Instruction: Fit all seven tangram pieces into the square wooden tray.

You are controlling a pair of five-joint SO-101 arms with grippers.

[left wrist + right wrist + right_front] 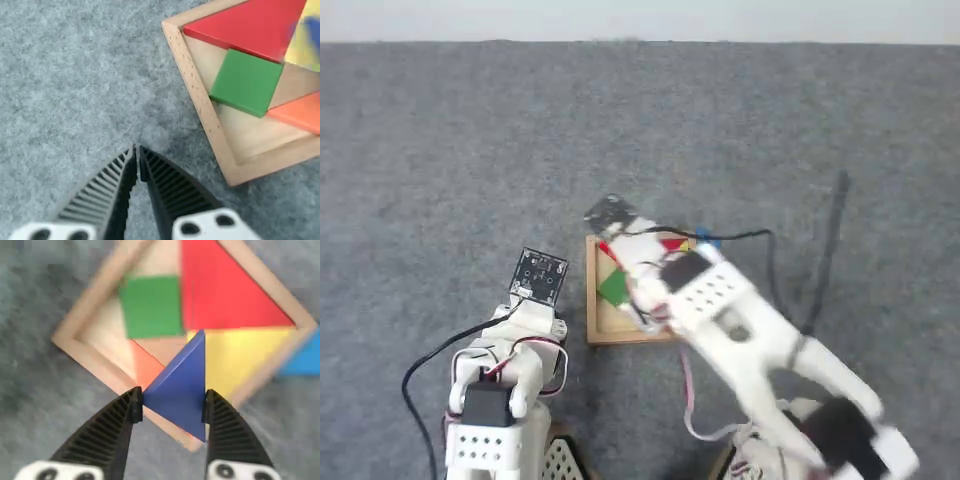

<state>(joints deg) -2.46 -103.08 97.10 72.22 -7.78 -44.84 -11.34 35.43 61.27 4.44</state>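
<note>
Well, the biggest worry is the blue triangle (180,390) slipping. The right gripper (172,400) pinches it by its thin edges, one finger on each side, so it could turn or drop if the squeeze is weak. It hangs above the tray (195,82), over the spot where the orange piece (145,367) and the yellow triangle (240,355) meet. If it is let go there, I think it would land on top of them and sit crooked, not flat on the wood. Some bare wood shows between the green square (150,305), the orange piece and the yellow triangle, and the blue one may need a turn to go in. A hard push down could also knock the green square or the red triangle (225,290) out of line. A light blue piece (302,362) sits at the tray's edge, too blurry to tell if it is inside. The right arm (720,300) stretches out over the tray with its gripper pointing down. The left arm (510,370) sits folded just beside the tray. The left gripper (137,150) hangs over the grey carpet (75,75) with its fingers closed together and nothing between them.
</note>
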